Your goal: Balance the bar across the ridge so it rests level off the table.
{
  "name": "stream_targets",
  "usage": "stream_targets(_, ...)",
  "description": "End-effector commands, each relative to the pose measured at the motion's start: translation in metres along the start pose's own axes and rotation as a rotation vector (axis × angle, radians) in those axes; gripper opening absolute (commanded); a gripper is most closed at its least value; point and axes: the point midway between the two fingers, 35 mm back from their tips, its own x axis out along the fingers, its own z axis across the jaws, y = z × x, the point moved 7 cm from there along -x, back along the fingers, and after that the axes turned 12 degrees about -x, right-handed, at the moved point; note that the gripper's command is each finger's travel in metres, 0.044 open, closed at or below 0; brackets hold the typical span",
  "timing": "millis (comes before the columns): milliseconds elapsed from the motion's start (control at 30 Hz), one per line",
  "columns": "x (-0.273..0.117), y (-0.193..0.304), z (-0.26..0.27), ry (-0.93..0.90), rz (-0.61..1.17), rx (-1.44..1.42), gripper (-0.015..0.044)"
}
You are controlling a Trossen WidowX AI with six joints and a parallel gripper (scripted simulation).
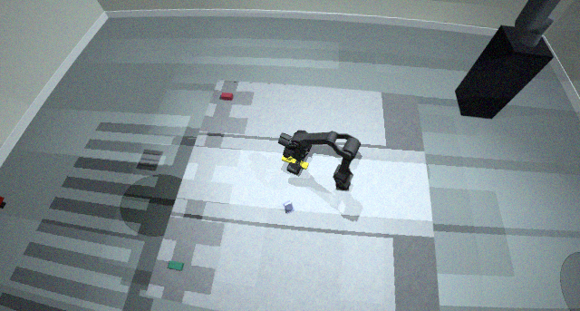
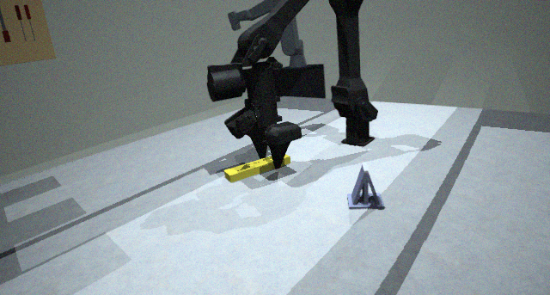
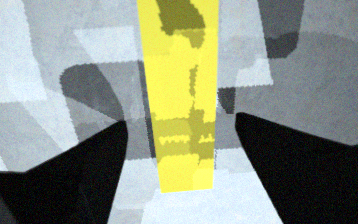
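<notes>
The yellow bar [image 1: 304,165] [image 2: 241,172] [image 3: 180,90] lies flat on the table. My gripper [image 1: 295,162] [image 2: 270,162] [image 3: 181,123] is open and points down over the bar, nearer the end that shows in the wrist view. One fingertip is on each side of the bar, with a visible gap on both sides in the wrist view. The small blue-grey ridge [image 1: 288,207] [image 2: 358,188] stands upright on its flat base, apart from the bar, with nothing on top. It is out of the wrist view.
A red block [image 1: 227,96] lies near the far left corner of the table and a green block [image 1: 176,266] near the near left corner. The arm's base [image 1: 343,182] [image 2: 358,136] stands to the right of the bar. Patterned shadows cross the table.
</notes>
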Motion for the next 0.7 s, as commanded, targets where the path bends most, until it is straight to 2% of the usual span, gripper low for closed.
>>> stream_targets(0,0.0008,0.0000,-0.0002,0.003,0.002,-0.006,0.0315)
stream_targets(167,0.0008,0.0000,-0.0002,0.003,0.002,-0.006,0.0315)
stream_targets(367,0.0003,0.0000,0.0000,0.000,0.000,0.000,0.0157)
stream_targets(633,0.0003,0.0000,0.0000,0.000,0.000,0.000,0.0104)
stream_targets(667,-0.0001,-0.0001,0.0000,0.000,0.000,0.000,0.0078)
